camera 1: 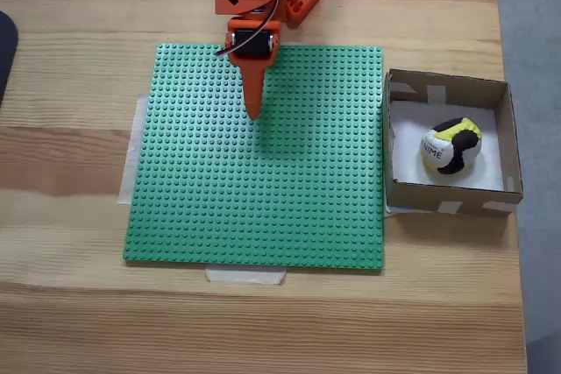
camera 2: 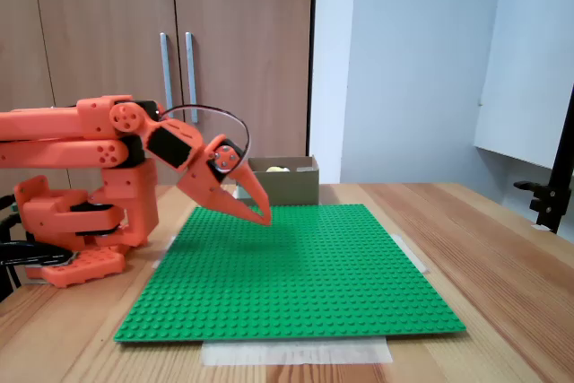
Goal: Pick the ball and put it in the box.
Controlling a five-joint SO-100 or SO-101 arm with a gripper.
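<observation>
The ball (camera 1: 450, 148), patched black, white and yellow, rests inside the box (camera 1: 504, 133), a shallow brown cardboard box at the right of the table. From the side, a sliver of the ball (camera 2: 276, 169) shows above the box (camera 2: 296, 184) wall at the far end. My orange gripper (camera 1: 254, 111) hangs shut over the green studded baseplate (camera 1: 263, 199), near its top edge and well left of the box. In a fixed view from the side the gripper (camera 2: 263, 215) points down at a slant, just above the plate, with nothing in it.
The arm's orange base (camera 2: 76, 221) stands at the back of the wooden table. The baseplate (camera 2: 296, 275) is taped down with pale strips. A dark object (camera 1: 5, 50) lies at the table's left edge. Cupboard doors stand behind the arm.
</observation>
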